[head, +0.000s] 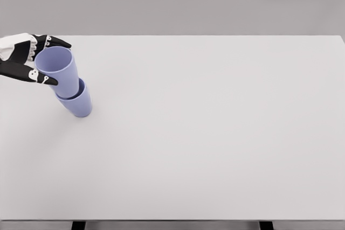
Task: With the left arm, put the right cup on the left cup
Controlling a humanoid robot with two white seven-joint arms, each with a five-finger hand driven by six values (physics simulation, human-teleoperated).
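Nearest us, the bare counter (215, 144) holds nothing else. At its far left we have the lower cup (80, 103) standing on the surface, and the upper cup (58, 71) already nested in its mouth, leaning a little left. Our left hand (33, 60) is clamped around the upper cup's rim. We judge the stacking nearly done: only release and retreat remain.
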